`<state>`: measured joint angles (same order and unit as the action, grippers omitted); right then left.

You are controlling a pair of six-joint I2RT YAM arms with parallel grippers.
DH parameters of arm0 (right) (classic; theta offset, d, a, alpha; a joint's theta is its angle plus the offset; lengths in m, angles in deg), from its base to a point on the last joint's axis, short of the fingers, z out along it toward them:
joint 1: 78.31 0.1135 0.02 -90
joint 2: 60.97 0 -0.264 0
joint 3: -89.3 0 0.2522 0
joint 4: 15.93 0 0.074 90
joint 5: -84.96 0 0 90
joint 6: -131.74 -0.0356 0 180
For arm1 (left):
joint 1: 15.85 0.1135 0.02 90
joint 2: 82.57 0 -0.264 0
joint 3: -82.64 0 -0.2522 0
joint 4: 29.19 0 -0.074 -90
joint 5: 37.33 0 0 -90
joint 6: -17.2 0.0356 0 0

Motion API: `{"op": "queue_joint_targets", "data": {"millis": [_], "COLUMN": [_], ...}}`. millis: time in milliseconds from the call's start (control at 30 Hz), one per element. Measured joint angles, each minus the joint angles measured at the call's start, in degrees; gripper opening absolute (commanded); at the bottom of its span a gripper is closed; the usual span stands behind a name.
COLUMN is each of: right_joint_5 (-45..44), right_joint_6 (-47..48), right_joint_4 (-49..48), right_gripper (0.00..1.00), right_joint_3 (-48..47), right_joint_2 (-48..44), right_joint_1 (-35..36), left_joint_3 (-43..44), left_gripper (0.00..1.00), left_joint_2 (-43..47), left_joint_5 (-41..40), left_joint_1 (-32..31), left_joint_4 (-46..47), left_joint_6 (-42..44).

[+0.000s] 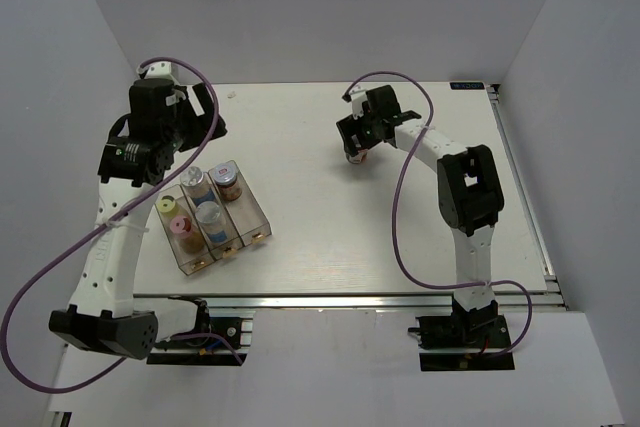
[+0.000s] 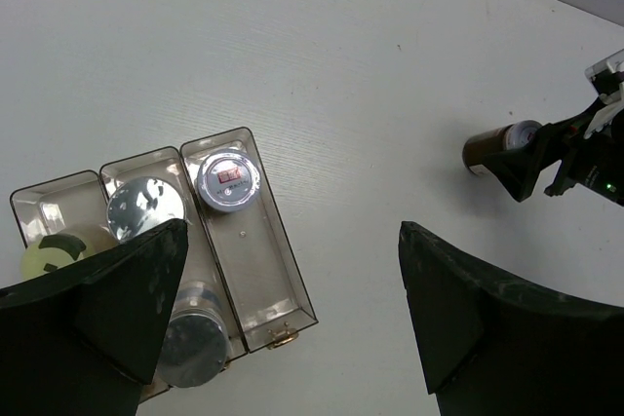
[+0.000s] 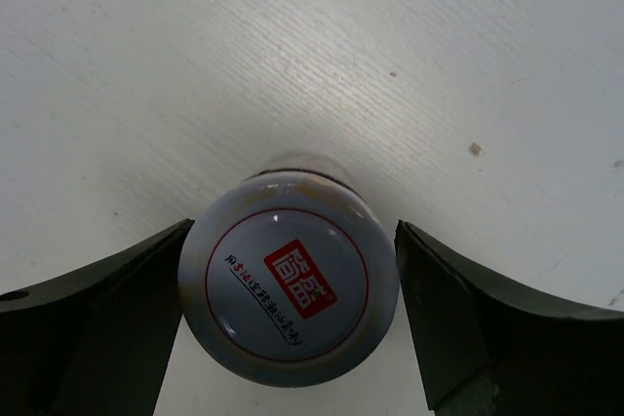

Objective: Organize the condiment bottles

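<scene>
Right gripper (image 3: 294, 231) is open around the brown jar's white lid, fingers on both sides but not gripping yet. The jar is well apart from the tray (image 2: 273, 280). Left gripper (image 2: 292, 241) is hanging spread wide and empty over the tray. Risks: smooth round lid slipping, or jar swinging in transit. Left arm is clear of the drop path. Free slot is right beside the grey-lidded jar (image 2: 227, 180), so I'm expecting a clip on it or the wall.
</scene>
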<state>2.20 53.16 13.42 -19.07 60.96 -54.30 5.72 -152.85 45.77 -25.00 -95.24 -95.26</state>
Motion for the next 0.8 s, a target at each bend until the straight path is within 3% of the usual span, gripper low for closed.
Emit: {"op": "queue_joint_targets", "data": {"millis": [133,333,433,467,633,800], "right_joint_5": [0.0,0.6,0.9,1.0,3.3,9.8], "right_joint_6": [0.0,0.2,0.4,0.5,1.0,2.3], "right_joint_4": [-1.2,-2.1,-2.1,-2.1,-1.0,4.5], "right_gripper": [0.80,0.59,0.41,0.28,0.01,0.00], "right_joint_3": [-1.5,-1.6,-1.6,-1.6,-1.6,-1.6], "right_joint_2": [0.0,-0.1,-0.1,-0.1,-0.5,-2.7], "right_joint_1": [0.0,0.0,0.0,0.0,-0.1,-0.2], "left_joint_3": [-0.9,-1.5,-1.5,-1.5,-1.5,-1.3], "left_gripper": [0.98,0.98,0.98,0.98,0.98,0.98], "left_joint_2": [1.9,3.7,3.7,3.7,3.7,3.8], "left_joint_5": [0.0,0.0,0.0,0.0,0.0,0.0], "left_joint_1": [0.0,0.0,0.0,0.0,0.0,0.0], "left_joint_4": [-0.2,-0.4,-0.5,-0.5,-0.5,-0.7], "left_joint_6": [-0.2,-0.5,-0.5,-0.5,-0.5,-0.5]}}
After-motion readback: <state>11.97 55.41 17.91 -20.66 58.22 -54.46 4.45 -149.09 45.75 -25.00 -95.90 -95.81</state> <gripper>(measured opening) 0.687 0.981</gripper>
